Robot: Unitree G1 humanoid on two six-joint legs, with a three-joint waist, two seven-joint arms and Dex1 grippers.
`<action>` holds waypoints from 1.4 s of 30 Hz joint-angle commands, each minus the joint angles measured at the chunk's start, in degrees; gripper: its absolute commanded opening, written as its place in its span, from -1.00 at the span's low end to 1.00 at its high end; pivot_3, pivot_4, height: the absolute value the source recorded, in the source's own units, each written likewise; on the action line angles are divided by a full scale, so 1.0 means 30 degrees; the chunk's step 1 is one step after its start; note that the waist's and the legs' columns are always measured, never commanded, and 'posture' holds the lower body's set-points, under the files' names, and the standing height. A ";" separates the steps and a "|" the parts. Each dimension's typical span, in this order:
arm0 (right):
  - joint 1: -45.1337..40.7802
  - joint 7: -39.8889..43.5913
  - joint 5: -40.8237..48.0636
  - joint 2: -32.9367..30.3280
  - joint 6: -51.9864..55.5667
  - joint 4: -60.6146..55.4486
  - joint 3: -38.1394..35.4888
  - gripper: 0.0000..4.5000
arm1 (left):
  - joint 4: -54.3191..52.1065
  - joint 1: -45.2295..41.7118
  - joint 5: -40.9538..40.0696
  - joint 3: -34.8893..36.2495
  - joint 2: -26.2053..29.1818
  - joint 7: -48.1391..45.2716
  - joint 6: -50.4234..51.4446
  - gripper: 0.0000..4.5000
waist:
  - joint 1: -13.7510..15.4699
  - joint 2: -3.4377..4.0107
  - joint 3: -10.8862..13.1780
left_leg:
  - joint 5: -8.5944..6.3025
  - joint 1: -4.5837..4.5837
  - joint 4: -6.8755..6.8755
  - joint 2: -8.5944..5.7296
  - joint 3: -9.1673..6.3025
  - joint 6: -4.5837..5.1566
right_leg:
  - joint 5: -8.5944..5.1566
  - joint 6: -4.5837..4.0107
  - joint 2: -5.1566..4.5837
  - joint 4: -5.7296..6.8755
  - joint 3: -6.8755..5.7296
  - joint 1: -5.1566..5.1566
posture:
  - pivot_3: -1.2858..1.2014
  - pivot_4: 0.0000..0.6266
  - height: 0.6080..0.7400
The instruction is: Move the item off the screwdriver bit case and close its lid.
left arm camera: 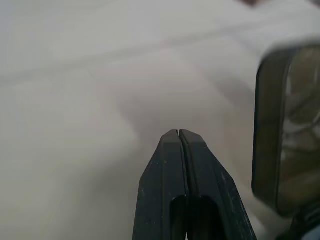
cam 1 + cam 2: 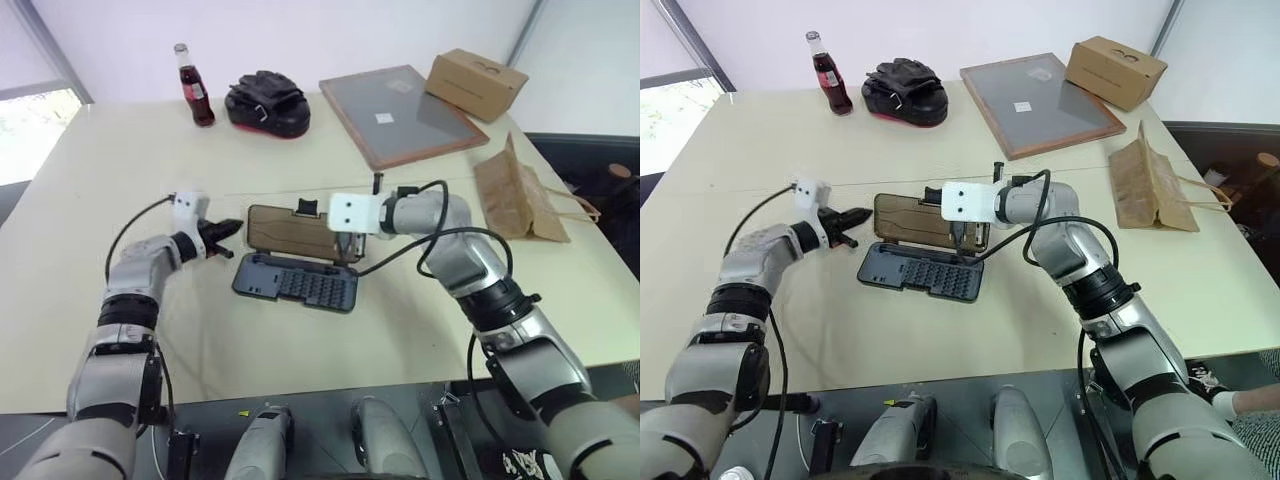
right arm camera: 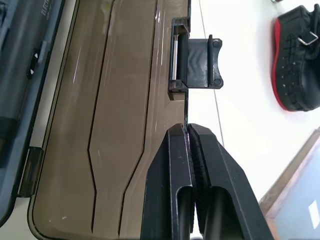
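Observation:
The screwdriver bit case (image 2: 296, 283) lies open mid-table, its rows of bit slots showing. Its lid (image 2: 290, 230), smoky brown, lies flat behind the base, and the latch tab (image 2: 306, 207) sticks out at the far edge. The item, a creased brown paper bag (image 2: 520, 195), lies on the table far to the right, well apart from the case. My left gripper (image 2: 236, 226) is shut and empty just off the lid's left end. My right gripper (image 3: 188, 129) is shut and empty, its tips at the lid's far edge beside the latch tab (image 3: 200, 62).
At the back of the table stand a cola bottle (image 2: 195, 88), a black-and-red bundle (image 2: 267, 105), a framed grey board (image 2: 400, 115) and a cardboard box (image 2: 476, 83). The table's front edge (image 2: 330, 385) runs close below the case.

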 commanded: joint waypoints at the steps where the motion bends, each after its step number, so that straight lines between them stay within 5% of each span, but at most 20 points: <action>1: -0.0090 0.0246 0.0344 -0.0028 0.0359 -0.1427 0.0033 -0.99 | 0.1490 -0.1429 0.0691 -0.0286 -0.0217 -0.0696 -0.1402 -1.00 | 0.0039 -0.0002 -0.0001 | 0.0000 -0.0008 0.0003 0.0000 -0.0002 0.0000 | 0.0000 0.0000 0.0000 0.0000 -0.0002 -0.0005 | 0.03 -0.52 1.00; 16: -0.0117 0.0271 0.0676 -0.0124 0.0498 -0.1569 0.0370 -0.99 | 0.3828 -0.2931 0.1694 -0.0521 -0.0619 -0.2812 -0.2838 -1.00 | 0.0122 -0.0004 0.0000 | 0.0001 -0.0073 0.0028 -0.0005 -0.0003 0.0001 | 0.0003 0.0005 -0.0003 0.0008 -0.0008 -0.0057 | 0.03 -0.52 1.00; 19: -0.0138 0.0179 0.0786 -0.0165 0.0471 -0.1334 0.0341 -0.61 | 0.3727 -0.2860 0.1775 -0.0463 -0.0569 -0.2883 -0.2877 -1.00 | 0.0124 -0.0004 0.0000 | 0.0001 -0.0073 0.0029 -0.0005 -0.0003 0.0001 | 0.0003 0.0005 -0.0003 0.0008 -0.0008 -0.0057 | 0.03 -0.52 1.00; 26: -0.1333 0.0172 0.1161 -0.0394 0.0696 -0.0251 -0.0116 0.98 | 0.3341 -0.2678 0.1769 -0.0335 -0.0384 -0.3155 -0.2807 -1.00 | 0.0169 -0.0004 0.0000 | 0.0001 -0.0074 0.0035 -0.0005 -0.0003 0.0001 | 0.0004 0.0005 -0.0003 0.0013 -0.0009 -0.0058 | 0.03 -0.52 1.00; 34: -0.1846 0.3706 0.6205 -0.2031 0.6176 -0.3368 -0.3513 0.98 | 0.1041 -0.1689 0.1489 -0.0373 0.0270 -0.4161 -0.1934 -1.00 | 0.0361 -0.0005 0.0001 | 0.0000 -0.0095 0.0039 -0.0003 -0.0016 0.0003 | 0.0004 0.0005 -0.0004 0.0012 -0.0011 -0.0067 | 0.03 -0.52 1.00; 42: 0.1171 0.4601 1.0581 -0.5421 1.0112 -0.7847 -0.6772 0.98 | -0.4757 0.0604 0.0261 -0.0409 0.1110 -0.5504 0.0956 -1.00 | 0.0474 -0.0006 0.0000 | -0.0004 -0.0119 0.0055 -0.0003 -0.0017 0.0009 | 0.0005 0.0008 -0.0032 0.0003 -0.0020 -0.0069 | 0.03 -0.52 1.00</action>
